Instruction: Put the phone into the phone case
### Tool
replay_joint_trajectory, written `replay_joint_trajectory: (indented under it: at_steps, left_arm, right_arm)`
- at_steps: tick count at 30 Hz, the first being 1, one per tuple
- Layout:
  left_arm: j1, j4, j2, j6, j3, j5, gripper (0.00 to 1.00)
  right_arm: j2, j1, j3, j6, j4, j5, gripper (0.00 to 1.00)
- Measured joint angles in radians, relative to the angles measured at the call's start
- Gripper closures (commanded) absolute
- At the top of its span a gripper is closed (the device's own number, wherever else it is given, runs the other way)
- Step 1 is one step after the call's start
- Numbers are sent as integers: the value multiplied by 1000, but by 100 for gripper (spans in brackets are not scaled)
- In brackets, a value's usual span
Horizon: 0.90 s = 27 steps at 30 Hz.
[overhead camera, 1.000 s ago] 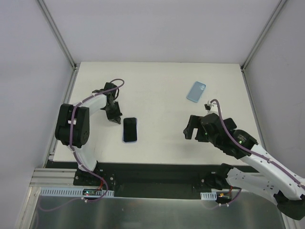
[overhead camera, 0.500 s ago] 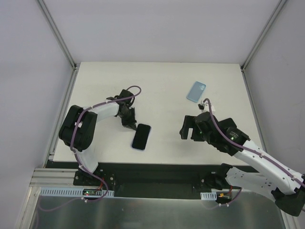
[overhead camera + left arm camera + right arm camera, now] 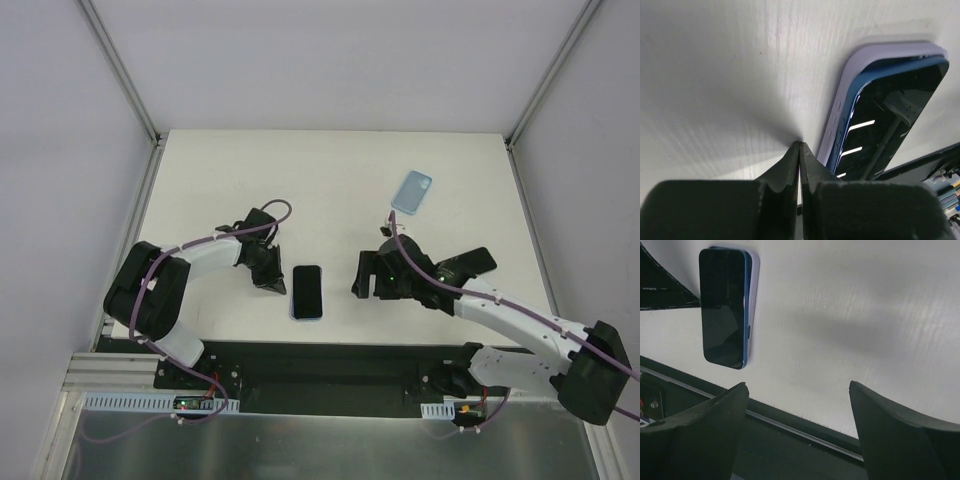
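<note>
The phone (image 3: pixel 306 291) lies screen up near the table's front edge, its long side pointing away from me. The light blue phone case (image 3: pixel 411 192) lies at the far right, well apart from both grippers. My left gripper (image 3: pixel 274 282) is shut and empty, its tip on the table just left of the phone. In the left wrist view its tip (image 3: pixel 799 143) sits close beside the pale lavender case under the phone's (image 3: pixel 890 115) blue edge. My right gripper (image 3: pixel 366 284) is open and empty, right of the phone. In the right wrist view the gripper (image 3: pixel 797 385) has the phone (image 3: pixel 722 305) at upper left.
The black front rail (image 3: pixel 330 355) runs just below the phone along the table's near edge. White walls and metal corner posts (image 3: pixel 120 70) enclose the table on three sides.
The left gripper has swept right, staying shut, and the phone has slid right and toward the front edge, turning upright. The right gripper has moved left toward the phone.
</note>
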Motion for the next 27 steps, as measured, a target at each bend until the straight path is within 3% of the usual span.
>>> replay_joint_trajectory:
  at_steps: [4,13,16,27]
  left_arm:
    - [-23,28,-37,-11,-53,34,100]
    - [-107,90,-81,-59,-114,76,100]
    - [-107,94,-111,-66,-124,76,96]
    - [-69,98,-125,-85,-78,6,100]
  right_arm:
    - [109,0,-32,-9,123,-110,35]
    - [285,6,-30,-13,244,-195,33]
    - [324,12,-10,-26,246,-204,32]
    - [446,15,91,-59,248,-215,48]
